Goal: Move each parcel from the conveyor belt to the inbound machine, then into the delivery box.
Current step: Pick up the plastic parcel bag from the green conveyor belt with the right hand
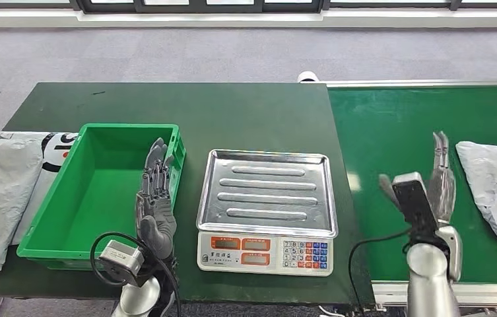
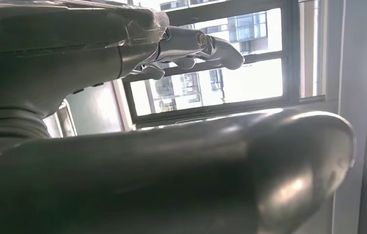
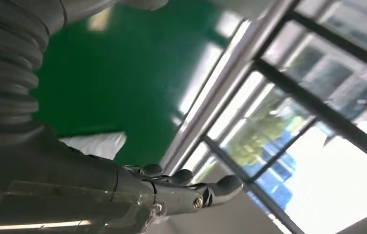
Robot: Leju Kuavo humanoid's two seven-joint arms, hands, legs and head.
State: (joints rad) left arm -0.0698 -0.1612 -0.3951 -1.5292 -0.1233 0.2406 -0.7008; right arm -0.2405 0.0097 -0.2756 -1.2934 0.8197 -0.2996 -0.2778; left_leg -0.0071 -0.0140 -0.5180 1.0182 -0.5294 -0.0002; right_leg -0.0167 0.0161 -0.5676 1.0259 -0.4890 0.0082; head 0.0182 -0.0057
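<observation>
A white plastic parcel (image 1: 496, 188) lies on the green conveyor belt (image 1: 397, 132) at the right edge, and its corner (image 3: 96, 144) shows in the right wrist view. My right hand (image 1: 440, 178) hovers over the belt just left of the parcel, fingers straight and apart, holding nothing; its fingers (image 3: 196, 187) point toward the windows. My left hand (image 1: 155, 198) is raised above the right wall of the empty green delivery box (image 1: 100, 191), fingers extended, nothing in it. The inbound machine, a scale with a steel tray (image 1: 265, 191), stands between the box and the belt.
Large white bags (image 1: 1, 191) lie on the table left of the green box. The dark green table (image 1: 232, 112) stretches behind the scale. A steel rail (image 1: 424, 84) edges the belt's far side. Grey floor and windows lie beyond.
</observation>
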